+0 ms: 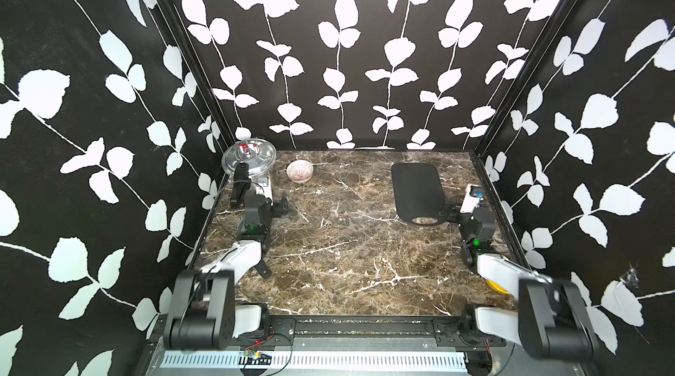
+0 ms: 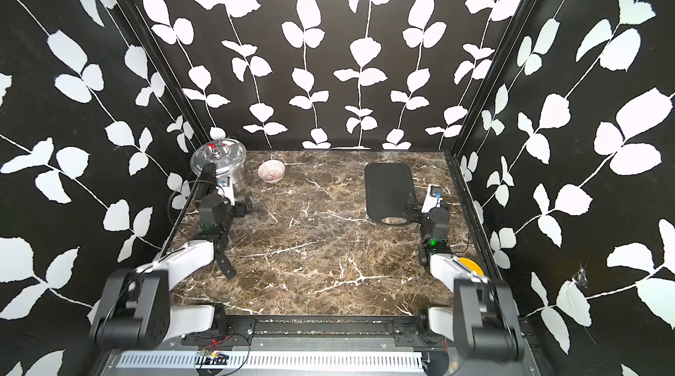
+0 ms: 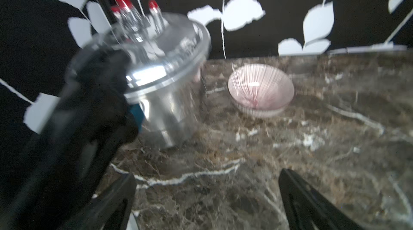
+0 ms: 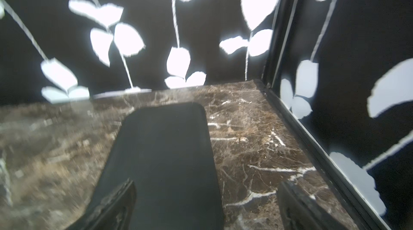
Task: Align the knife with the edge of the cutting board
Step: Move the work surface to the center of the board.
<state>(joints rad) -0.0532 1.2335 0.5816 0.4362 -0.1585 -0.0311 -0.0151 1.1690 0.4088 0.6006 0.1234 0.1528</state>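
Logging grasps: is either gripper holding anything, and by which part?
Nothing held: left gripper and right gripper both stand open, the right near the handle end of the cutting board.

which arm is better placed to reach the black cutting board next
Right. The right gripper is open at the hole end of the flat black cutting board; the left gripper sits across the marble table by the lidded steel pot. A knife's black handle shows by the left arm.

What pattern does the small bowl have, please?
The bowl has fine pink radial stripes, clearest in the left wrist view.
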